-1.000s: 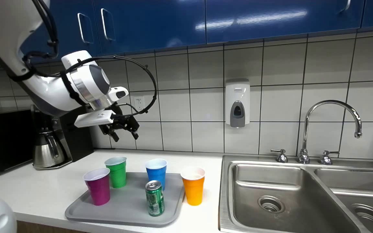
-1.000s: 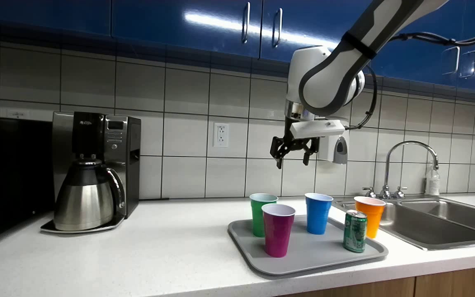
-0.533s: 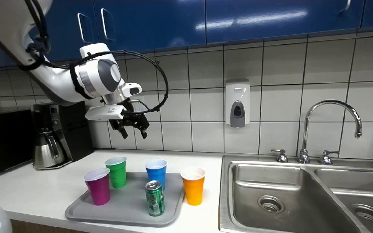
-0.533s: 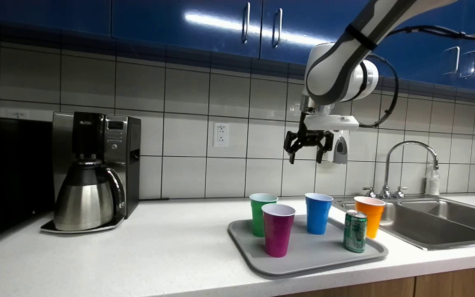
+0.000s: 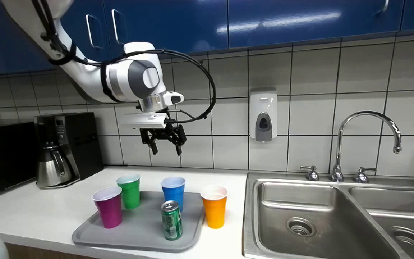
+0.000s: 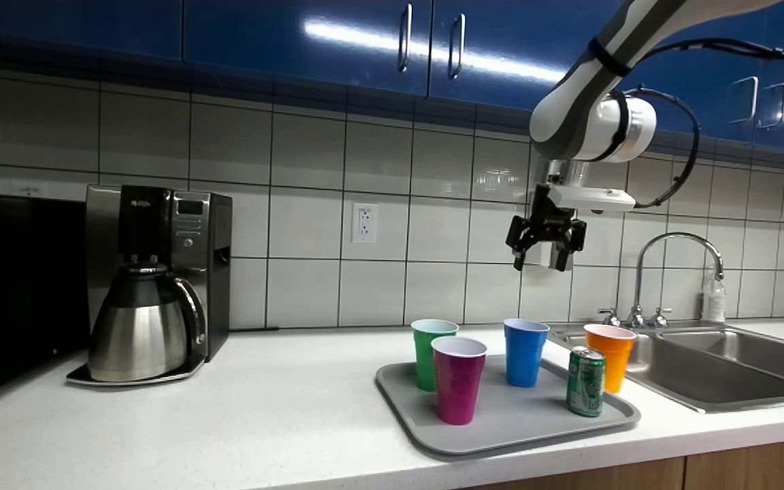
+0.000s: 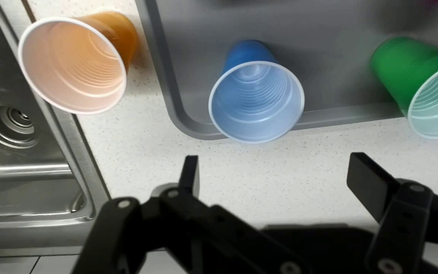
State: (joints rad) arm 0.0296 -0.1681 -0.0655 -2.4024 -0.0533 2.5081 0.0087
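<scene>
Above the counter [image 6: 249, 422], I am keeping the gripper [image 5: 166, 151] wide and empty, nearest to the blue plastic cup [image 5: 173, 190]. The gray tray [image 5: 140, 230] is carrying this cup, probably for grouping it with the soda can [image 5: 172, 221]. Compared with a moment ago, the gripper is hanging nearer to the sink [image 5: 275, 201]; the cup is staying.

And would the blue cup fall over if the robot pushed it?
The blue cup is probably light, since it looks empty. It could tip easily, because it narrows toward the bottom. It might squash if squeezed, as it looks thin-walled.
</scene>
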